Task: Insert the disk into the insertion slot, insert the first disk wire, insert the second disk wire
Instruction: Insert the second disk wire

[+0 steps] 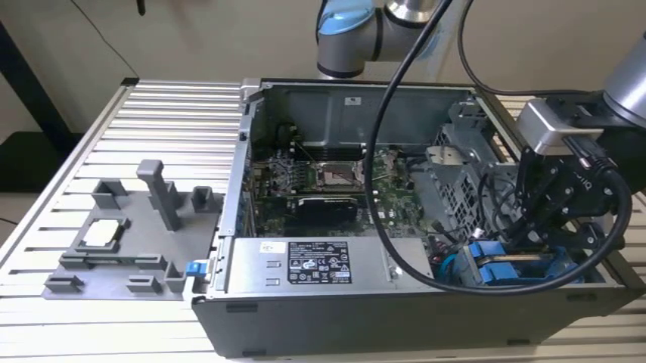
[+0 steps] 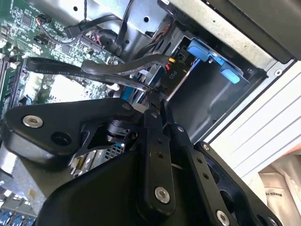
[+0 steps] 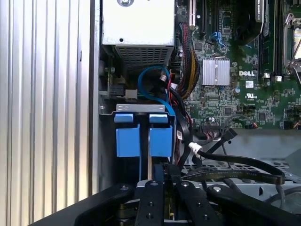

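Blue disk [image 3: 150, 136] seated in slot [image 1: 504, 268] | gripper [image 2: 157, 101] pinching black wire [image 2: 117, 68] | square the plug, push straight.

Gripper [image 1: 535, 227]: fingertips hidden behind drive cage [image 1: 459, 178] in exterior view. Disk [image 3: 143, 134]: body concealed; blue carrier tabs visible.

ribbed aluminium table [image 1: 151, 121]: open computer case [image 1: 302, 318] at centre-right of frame, grey plastic fixture [image 1: 121, 249] with upright posts at lower left.
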{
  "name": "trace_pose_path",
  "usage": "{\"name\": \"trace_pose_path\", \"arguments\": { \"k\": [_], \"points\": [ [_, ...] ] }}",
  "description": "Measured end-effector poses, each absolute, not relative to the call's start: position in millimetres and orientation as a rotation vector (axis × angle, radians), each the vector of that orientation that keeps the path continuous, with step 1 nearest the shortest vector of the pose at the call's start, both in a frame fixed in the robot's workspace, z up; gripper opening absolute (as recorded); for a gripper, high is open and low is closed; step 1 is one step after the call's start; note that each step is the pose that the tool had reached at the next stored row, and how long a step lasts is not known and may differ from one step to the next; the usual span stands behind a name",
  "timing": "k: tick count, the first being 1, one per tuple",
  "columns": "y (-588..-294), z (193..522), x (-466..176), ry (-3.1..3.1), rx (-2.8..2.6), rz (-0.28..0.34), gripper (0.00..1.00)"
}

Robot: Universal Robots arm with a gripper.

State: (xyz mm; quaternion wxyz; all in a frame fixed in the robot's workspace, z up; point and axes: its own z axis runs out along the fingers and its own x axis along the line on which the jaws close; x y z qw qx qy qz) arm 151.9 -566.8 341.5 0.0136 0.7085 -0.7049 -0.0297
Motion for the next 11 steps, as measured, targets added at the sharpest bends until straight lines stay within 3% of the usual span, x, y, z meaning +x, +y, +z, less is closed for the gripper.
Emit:
{"name": "trace_pose_path", "arguments": {
  "k": [11],
  "points": [
    [-565.8,344.5,152.5,-2.197,2.207,-0.094,0.16]
  ]
}}
